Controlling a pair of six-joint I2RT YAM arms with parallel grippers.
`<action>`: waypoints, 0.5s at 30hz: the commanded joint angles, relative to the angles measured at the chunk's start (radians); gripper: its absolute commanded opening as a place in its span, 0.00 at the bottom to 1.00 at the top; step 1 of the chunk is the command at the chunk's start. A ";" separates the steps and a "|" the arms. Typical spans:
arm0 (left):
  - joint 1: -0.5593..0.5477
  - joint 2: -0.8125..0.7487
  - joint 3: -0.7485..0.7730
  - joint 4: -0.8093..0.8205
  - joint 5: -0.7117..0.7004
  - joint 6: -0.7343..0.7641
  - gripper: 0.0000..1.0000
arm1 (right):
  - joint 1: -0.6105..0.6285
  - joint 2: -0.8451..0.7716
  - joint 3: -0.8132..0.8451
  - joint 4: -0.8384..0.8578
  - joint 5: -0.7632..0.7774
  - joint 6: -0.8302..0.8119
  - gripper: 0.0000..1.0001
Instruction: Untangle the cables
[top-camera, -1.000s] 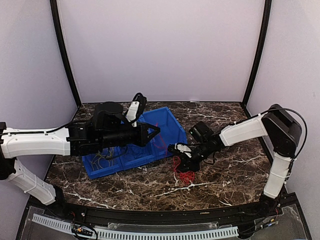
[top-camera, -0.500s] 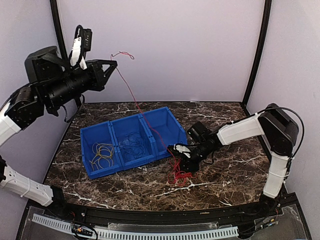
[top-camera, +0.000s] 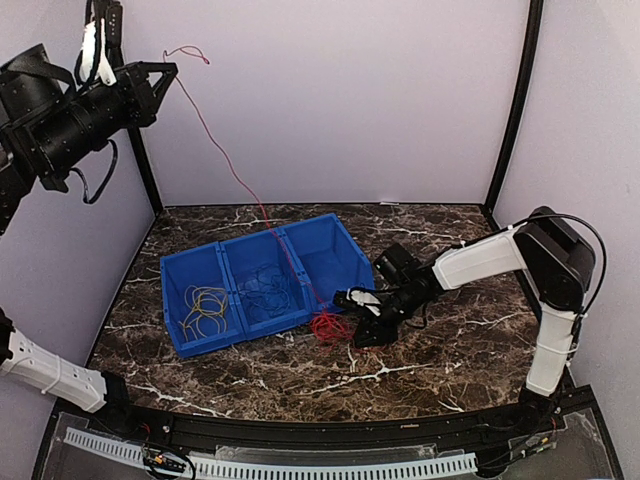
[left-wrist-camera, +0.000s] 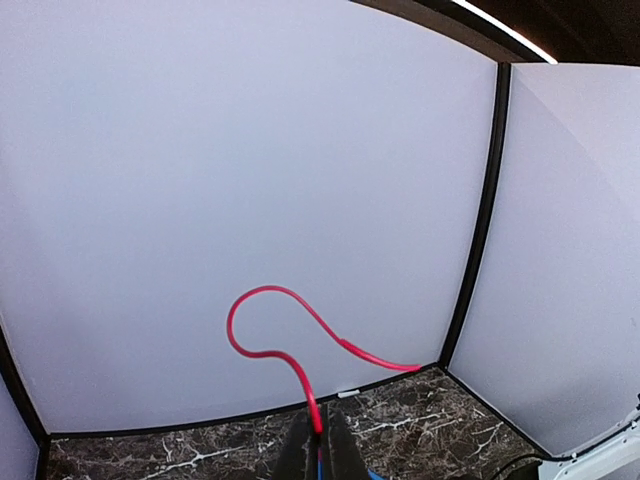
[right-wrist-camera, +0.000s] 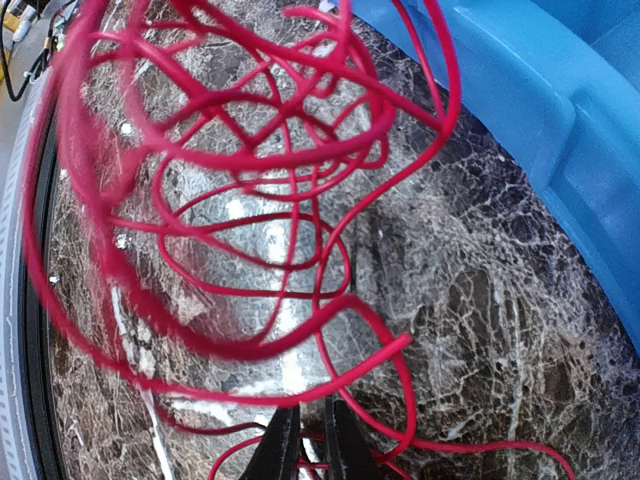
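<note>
My left gripper (top-camera: 170, 70) clenched on red cable (top-camera: 228, 160) high up, cable slanting down to its tangle on bench (top-camera: 450, 345) beside blue bin (top-camera: 338, 228), my right gripper (right-wrist-camera: 303, 440) part open low down there.

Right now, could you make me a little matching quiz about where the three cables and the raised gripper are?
Things:
1. red cable
2. yellow cable
3. blue cable
4. left gripper

Places:
A. middle compartment of the blue bin
B. high in the air, shut on a strand
C. left compartment of the bin
D. bunched on the table, one strand stretched upward

Pairs: 1-D, 2-C, 3-A, 4-B
</note>
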 joint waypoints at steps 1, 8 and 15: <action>-0.001 0.026 0.114 -0.036 0.004 0.054 0.00 | 0.009 -0.025 0.014 -0.027 0.003 -0.022 0.14; -0.001 0.075 0.091 -0.115 0.171 -0.017 0.00 | 0.008 -0.228 0.009 -0.081 -0.003 -0.088 0.24; -0.001 0.008 -0.186 -0.019 0.283 -0.132 0.00 | 0.023 -0.363 -0.009 -0.067 0.043 -0.162 0.57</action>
